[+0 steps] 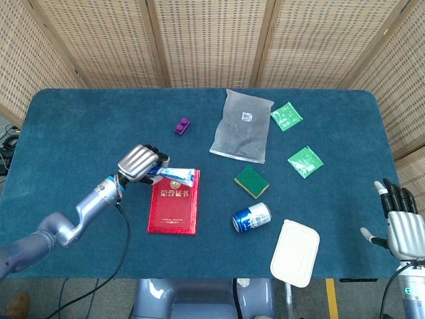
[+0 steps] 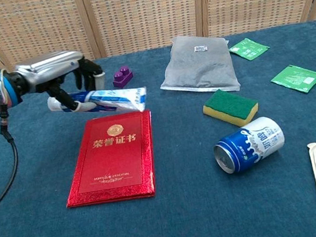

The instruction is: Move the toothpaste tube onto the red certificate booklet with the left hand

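My left hand (image 1: 139, 163) (image 2: 57, 71) grips the white and blue toothpaste tube (image 1: 176, 175) (image 2: 110, 98) by its cap end and holds it in the air. The tube lies roughly level above the far edge of the red certificate booklet (image 1: 174, 201) (image 2: 112, 156), its flat end pointing right. The booklet lies flat on the blue table, gold lettering up. My right hand (image 1: 400, 222) hangs open at the table's right front corner, holding nothing; the chest view does not show it.
A purple block (image 1: 182, 125) (image 2: 122, 76) sits behind the booklet. A grey pouch (image 1: 242, 125), two green sachets (image 1: 286, 115) (image 1: 305, 161), a green sponge (image 1: 252, 181), a blue can (image 1: 251, 216) on its side and a white lidded box (image 1: 295, 252) lie to the right.
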